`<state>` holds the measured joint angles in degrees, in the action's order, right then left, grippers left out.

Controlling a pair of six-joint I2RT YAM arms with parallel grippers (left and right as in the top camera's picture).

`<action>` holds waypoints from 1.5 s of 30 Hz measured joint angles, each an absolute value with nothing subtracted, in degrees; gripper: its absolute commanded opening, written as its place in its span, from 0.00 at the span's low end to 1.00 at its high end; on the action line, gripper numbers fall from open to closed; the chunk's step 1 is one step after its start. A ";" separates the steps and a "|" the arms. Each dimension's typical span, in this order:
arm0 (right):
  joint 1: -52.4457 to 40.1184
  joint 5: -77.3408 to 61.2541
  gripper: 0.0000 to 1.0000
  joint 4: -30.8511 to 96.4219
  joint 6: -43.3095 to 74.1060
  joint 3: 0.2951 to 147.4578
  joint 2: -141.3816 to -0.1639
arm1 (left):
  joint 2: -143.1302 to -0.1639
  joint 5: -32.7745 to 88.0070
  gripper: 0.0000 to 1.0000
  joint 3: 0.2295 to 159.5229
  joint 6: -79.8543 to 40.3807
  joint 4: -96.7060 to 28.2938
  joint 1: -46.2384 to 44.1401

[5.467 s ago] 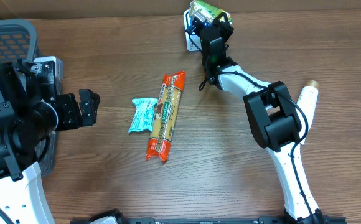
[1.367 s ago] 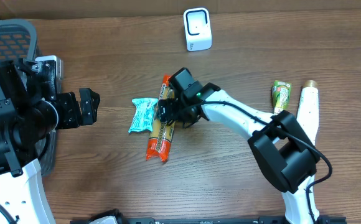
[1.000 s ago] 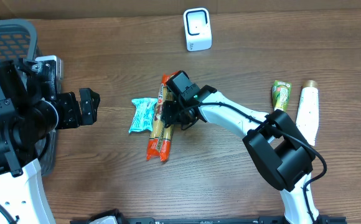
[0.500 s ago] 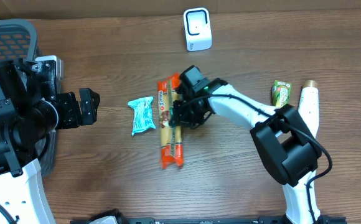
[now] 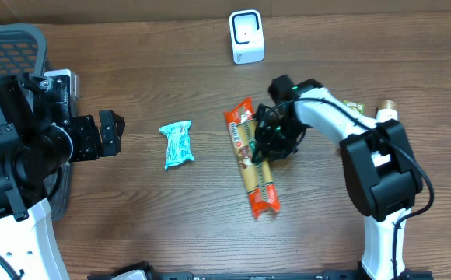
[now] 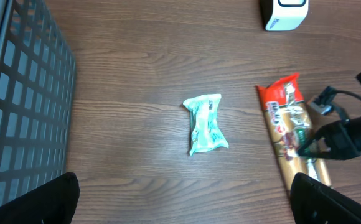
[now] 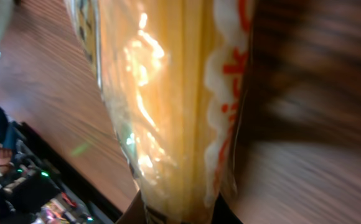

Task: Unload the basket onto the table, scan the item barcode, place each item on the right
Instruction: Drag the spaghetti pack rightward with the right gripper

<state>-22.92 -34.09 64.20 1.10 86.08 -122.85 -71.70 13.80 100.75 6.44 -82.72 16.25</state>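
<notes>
**Ann:** Over the middle of the counter [image 5: 132, 225], right jaws pinch the long pasta packet [image 5: 258, 187] near its middle. Left jaws hang spread wide, empty.

**Bo:** Risky grip! Slippery, both ends unsupported: it could pivot or slip out on the way to the scanner [image 5: 246, 36] at the back edge.

**Ann:** And the barcode may end up turned away, so no read.

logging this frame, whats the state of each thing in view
pasta: gripped mid-length by right pincer
right pincer: shut on pasta
left pincer: open, empty
teal packet: lying loose, apart from pasta
scanner: upright, nothing in front of it
bottle: lying down, partly hidden
</notes>
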 measured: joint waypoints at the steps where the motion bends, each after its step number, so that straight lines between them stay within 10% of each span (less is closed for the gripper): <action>1: -22.06 -33.21 0.04 64.66 -0.12 86.11 -122.80 | -71.70 13.80 0.99 100.75 6.44 -82.72 16.25; 22: -16.58 -24.73 0.04 70.08 -6.50 90.30 -121.99 | -71.70 13.80 0.99 100.75 6.44 -82.72 16.25; 38: -31.62 23.40 0.04 81.47 21.47 96.62 -119.94 | -71.70 13.78 1.00 100.75 6.44 -82.72 16.25; 42: -37.50 23.11 0.44 76.29 22.39 96.40 -122.58 | -71.70 13.78 1.00 100.75 6.44 -82.72 16.25; 45: -41.32 21.76 0.50 73.76 22.46 96.31 -123.72 | -71.70 13.78 1.00 100.75 6.44 -82.74 16.25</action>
